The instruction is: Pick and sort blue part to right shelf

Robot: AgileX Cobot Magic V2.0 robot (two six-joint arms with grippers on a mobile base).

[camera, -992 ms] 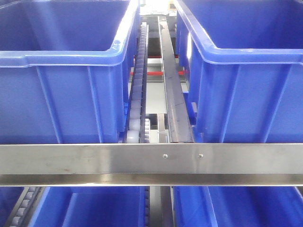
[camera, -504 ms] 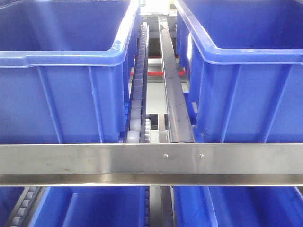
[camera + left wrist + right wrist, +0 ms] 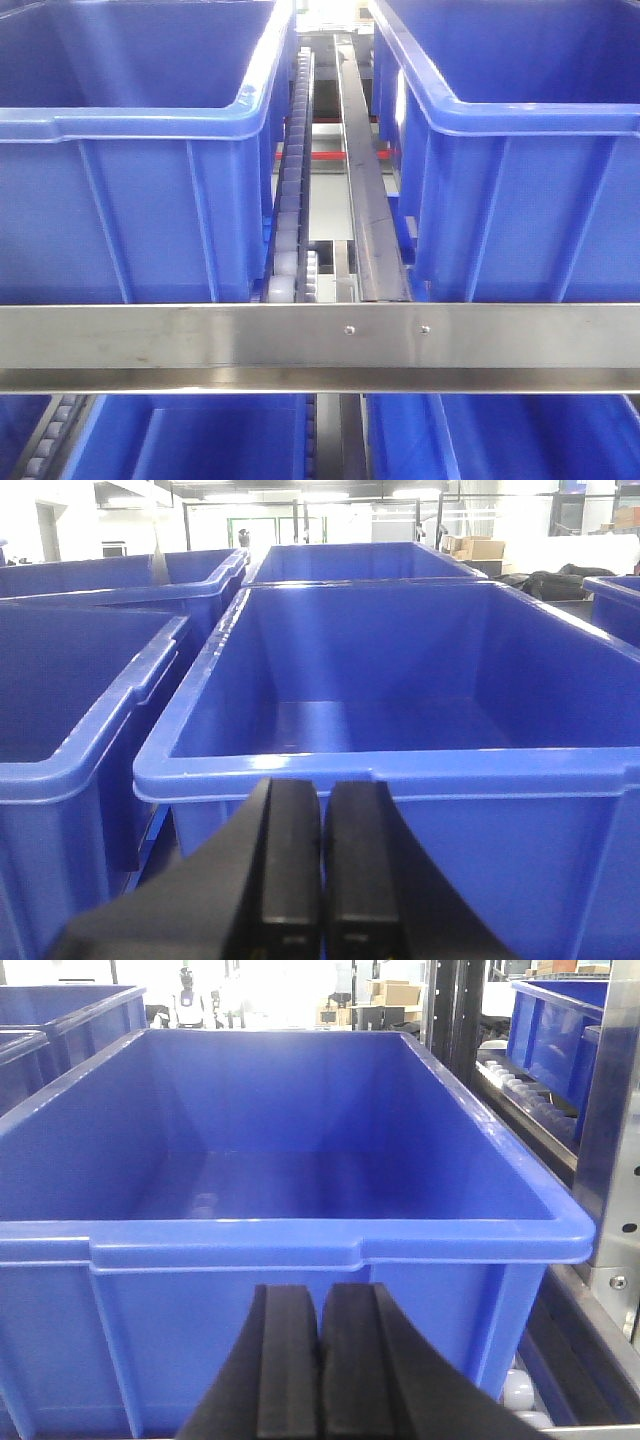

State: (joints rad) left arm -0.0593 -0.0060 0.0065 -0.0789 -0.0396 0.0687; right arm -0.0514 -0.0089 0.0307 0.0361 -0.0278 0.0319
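The blue part is out of view in every frame. My left gripper (image 3: 323, 792) is shut, its black fingers pressed together with nothing between them, just in front of the near rim of a blue bin (image 3: 380, 770) whose inside looks bare. My right gripper (image 3: 320, 1295) is also shut and holds nothing, close to the front wall of another blue bin (image 3: 300, 1245). That bin's visible floor shows no part. Neither gripper appears in the front-facing view.
The front-facing view shows a steel shelf rail (image 3: 320, 335) across the frame, a blue bin at left (image 3: 140, 120) and one at right (image 3: 520, 120), and a roller track (image 3: 290, 200) between them. More bins (image 3: 80, 750) stand left of the left gripper. A steel upright (image 3: 615, 1160) rises at right.
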